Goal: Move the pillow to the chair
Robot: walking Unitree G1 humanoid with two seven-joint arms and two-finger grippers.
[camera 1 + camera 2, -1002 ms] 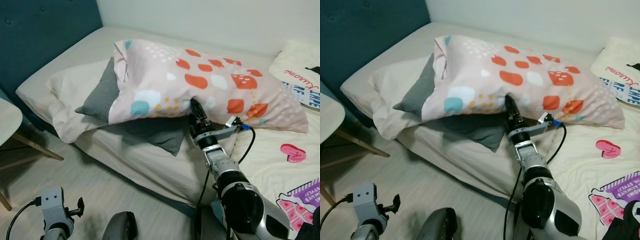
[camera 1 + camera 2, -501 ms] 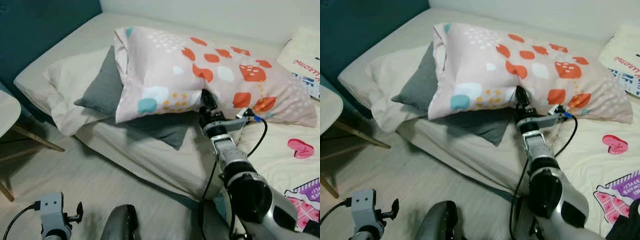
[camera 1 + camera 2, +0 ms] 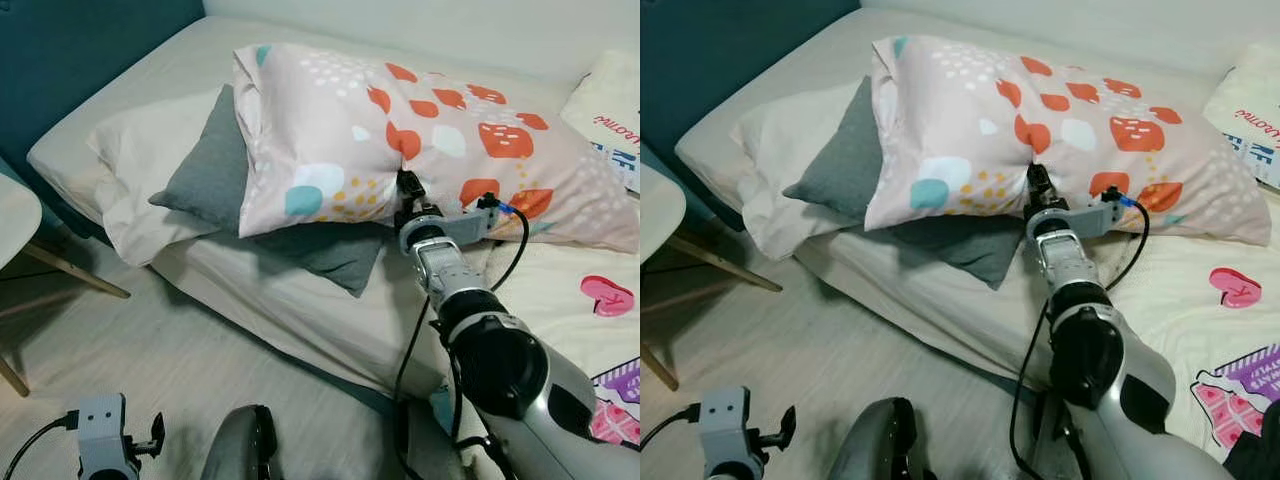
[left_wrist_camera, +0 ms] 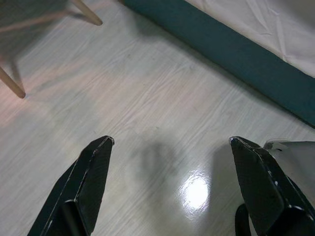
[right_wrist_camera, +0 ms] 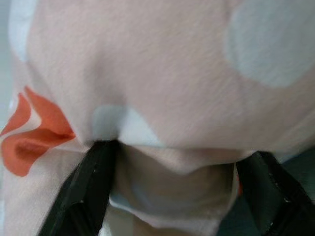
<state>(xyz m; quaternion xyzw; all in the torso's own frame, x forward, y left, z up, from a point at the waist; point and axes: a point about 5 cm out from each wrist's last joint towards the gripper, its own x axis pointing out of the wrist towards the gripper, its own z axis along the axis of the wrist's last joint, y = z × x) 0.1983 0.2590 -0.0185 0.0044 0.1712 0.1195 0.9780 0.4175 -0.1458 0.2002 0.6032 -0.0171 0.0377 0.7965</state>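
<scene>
A pink pillow (image 3: 340, 130) with orange, white and teal spots lies across the bed, resting partly on a grey pillow (image 3: 210, 180). My right gripper (image 3: 407, 185) is pressed into its front edge. In the right wrist view the two fingers stand apart, open, and a fold of the pillow's fabric (image 5: 172, 147) bulges between them. The chair (image 3: 15, 215), with a white seat and wooden legs, stands on the floor at the far left. My left gripper (image 4: 170, 142) hangs open low over the pale wooden floor with nothing in it.
A white pillow (image 3: 140, 170) lies under the grey one near the teal headboard (image 3: 80, 50). A printed blanket (image 3: 610, 300) covers the bed's right side. The mattress edge (image 3: 300, 320) runs between me and the pillows. Open floor (image 3: 150, 350) lies between bed and chair.
The camera has shifted a little. My right gripper has pushed further forward into the pillow's front edge, denting the fabric. The left arm has stayed low.
</scene>
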